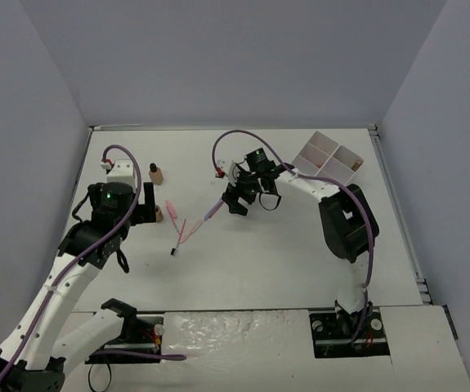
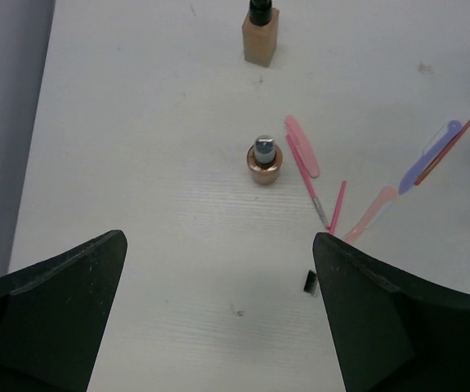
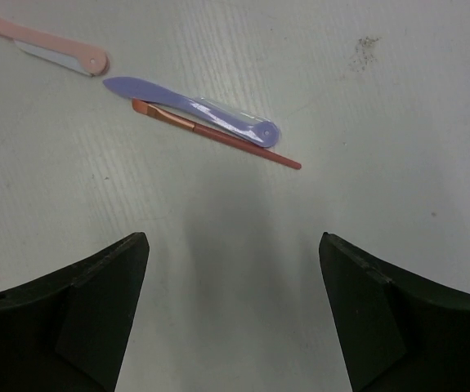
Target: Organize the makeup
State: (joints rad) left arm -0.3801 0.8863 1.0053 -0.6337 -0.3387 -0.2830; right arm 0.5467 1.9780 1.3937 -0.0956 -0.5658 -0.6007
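White table [image 1: 300, 253], grey walls [image 1: 235, 57], left gripper [image 2: 218, 245] and right gripper [image 3: 232, 245] spread wide, empty

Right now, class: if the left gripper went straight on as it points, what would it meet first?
Probably the nearer bottle, upright ahead of the open left gripper; depth is unclear.

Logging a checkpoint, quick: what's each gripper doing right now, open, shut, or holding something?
Left gripper: open, holding nothing.
Right gripper: open, holding nothing; the flat purple tool lies free ahead of it.
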